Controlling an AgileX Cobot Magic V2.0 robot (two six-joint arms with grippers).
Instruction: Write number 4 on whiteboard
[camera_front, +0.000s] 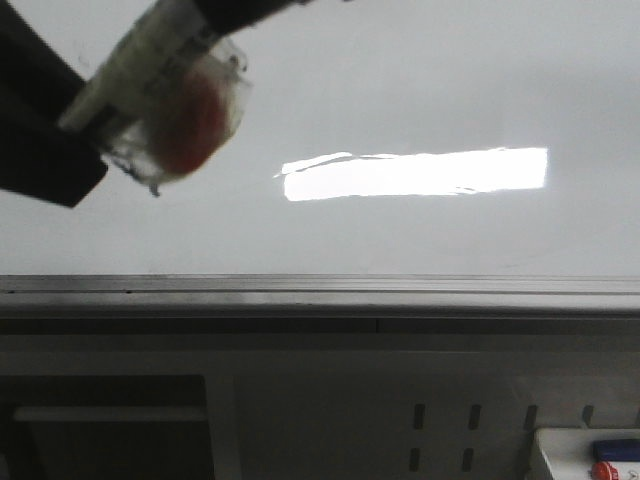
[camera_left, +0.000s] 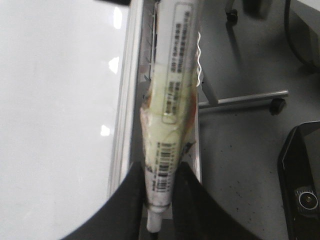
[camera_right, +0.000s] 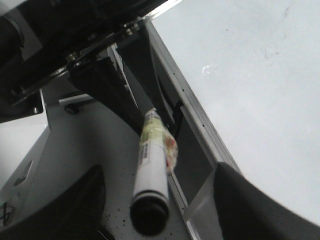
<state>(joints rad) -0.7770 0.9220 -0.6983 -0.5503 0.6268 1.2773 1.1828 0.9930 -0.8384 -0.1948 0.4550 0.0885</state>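
The whiteboard (camera_front: 400, 90) is a glossy pale grey board with a bright rectangular glare and a grey edge rail (camera_front: 320, 290). No number 4 shows on it in any view. My left gripper (camera_left: 161, 172) is shut on the narrow end of a white marker (camera_left: 172, 75) wrapped in clear tape with a red patch. In the front view the marker (camera_front: 150, 75) slants above the board's upper left, with the left gripper (camera_front: 45, 140) at its lower end. My right gripper (camera_right: 160, 200) is open, its fingers (camera_right: 250, 200) wide on either side of the marker's black cap (camera_right: 150, 215), not touching it.
The board also shows in the left wrist view (camera_left: 50, 125) and the right wrist view (camera_right: 260, 75). A white tray (camera_front: 560, 450) with a red and a blue item sits at the lower right. Off the board lie grey floor, a caster leg (camera_left: 250, 97) and a black device (camera_left: 300, 175).
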